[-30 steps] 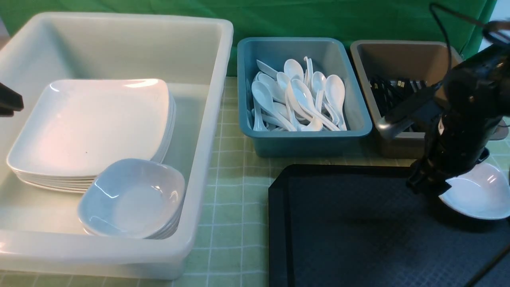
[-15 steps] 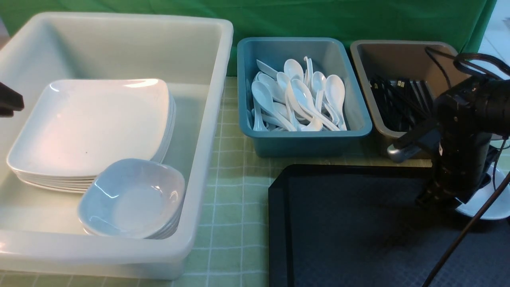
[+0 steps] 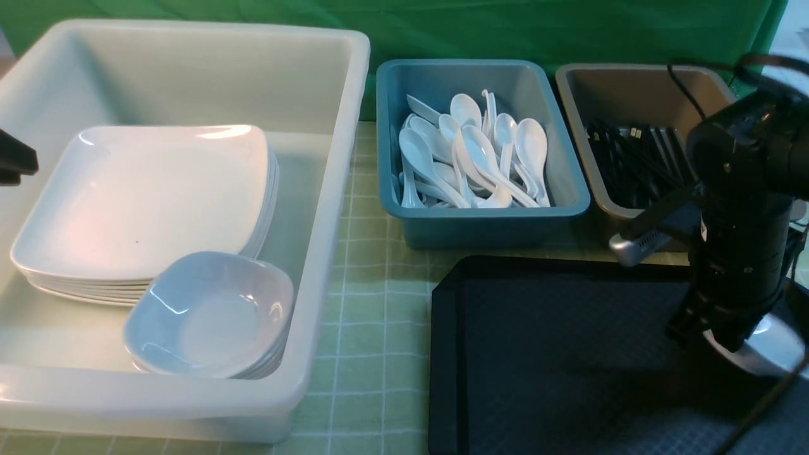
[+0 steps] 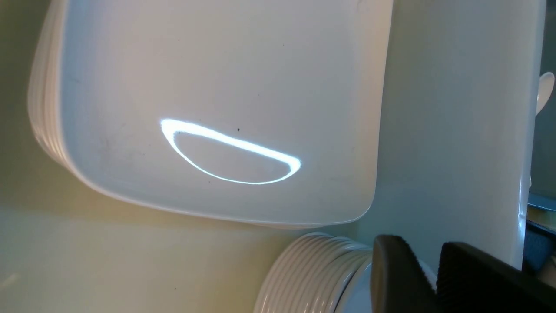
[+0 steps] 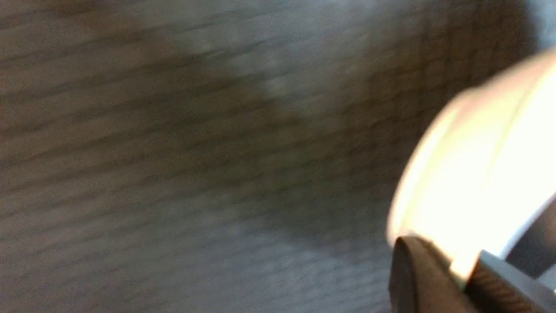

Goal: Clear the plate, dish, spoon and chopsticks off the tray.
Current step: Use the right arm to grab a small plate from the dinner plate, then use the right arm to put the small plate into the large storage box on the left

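Note:
My right gripper (image 3: 727, 335) is down over the right side of the black tray (image 3: 556, 354). It is shut on the rim of a small white dish (image 3: 768, 344), which the arm mostly hides. In the right wrist view the gripper (image 5: 456, 265) pinches the bright dish rim (image 5: 478, 174). The plate (image 3: 145, 196) tops a stack in the white bin (image 3: 328, 208). My left gripper (image 3: 16, 165) hangs at that bin's left edge. In the left wrist view the gripper (image 4: 428, 256) is slightly open and empty, above the plate (image 4: 217, 87) and the stacked dishes (image 4: 304, 274).
A stack of dishes (image 3: 208, 316) sits in the bin's near corner. The teal tub (image 3: 486, 224) holds several white spoons (image 3: 474, 158). The brown tub (image 3: 632, 82) behind the right arm holds black chopsticks (image 3: 632, 158). A green checked cloth (image 3: 366, 284) covers the table.
The right arm swung down and nearer over the tray's right side, and its jaws went from open to shut on the dish rim. The left gripper stayed put.

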You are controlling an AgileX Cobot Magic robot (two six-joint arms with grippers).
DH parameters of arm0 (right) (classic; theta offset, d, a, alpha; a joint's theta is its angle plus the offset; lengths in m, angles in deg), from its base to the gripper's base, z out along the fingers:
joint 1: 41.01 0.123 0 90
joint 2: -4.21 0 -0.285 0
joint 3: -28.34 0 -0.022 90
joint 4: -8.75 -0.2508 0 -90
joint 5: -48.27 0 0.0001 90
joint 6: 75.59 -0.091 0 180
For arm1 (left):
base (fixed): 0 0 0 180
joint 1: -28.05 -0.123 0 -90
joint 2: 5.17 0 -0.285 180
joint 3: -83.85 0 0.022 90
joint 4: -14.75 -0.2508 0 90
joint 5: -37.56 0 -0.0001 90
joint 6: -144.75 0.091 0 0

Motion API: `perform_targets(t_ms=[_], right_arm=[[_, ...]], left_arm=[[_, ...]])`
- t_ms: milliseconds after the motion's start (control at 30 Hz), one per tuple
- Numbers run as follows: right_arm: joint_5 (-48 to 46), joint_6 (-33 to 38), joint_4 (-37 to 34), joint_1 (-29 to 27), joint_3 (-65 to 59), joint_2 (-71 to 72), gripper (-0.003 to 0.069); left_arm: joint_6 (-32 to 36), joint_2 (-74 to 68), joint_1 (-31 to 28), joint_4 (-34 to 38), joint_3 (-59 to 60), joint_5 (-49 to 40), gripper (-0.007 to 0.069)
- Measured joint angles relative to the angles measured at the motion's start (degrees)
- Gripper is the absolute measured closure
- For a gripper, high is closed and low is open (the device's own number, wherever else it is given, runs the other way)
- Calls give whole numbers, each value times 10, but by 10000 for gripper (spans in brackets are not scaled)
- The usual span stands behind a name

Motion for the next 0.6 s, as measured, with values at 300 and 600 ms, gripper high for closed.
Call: perform_targets(t_ms=[300, 600], right_arm=[[-10, -9, -75, 146, 81, 147, 628], [143, 99, -113, 331, 211, 125, 628]], left_arm=[[0, 0, 0, 0, 0, 2, 476], [0, 0, 0, 0, 0, 4, 473]])
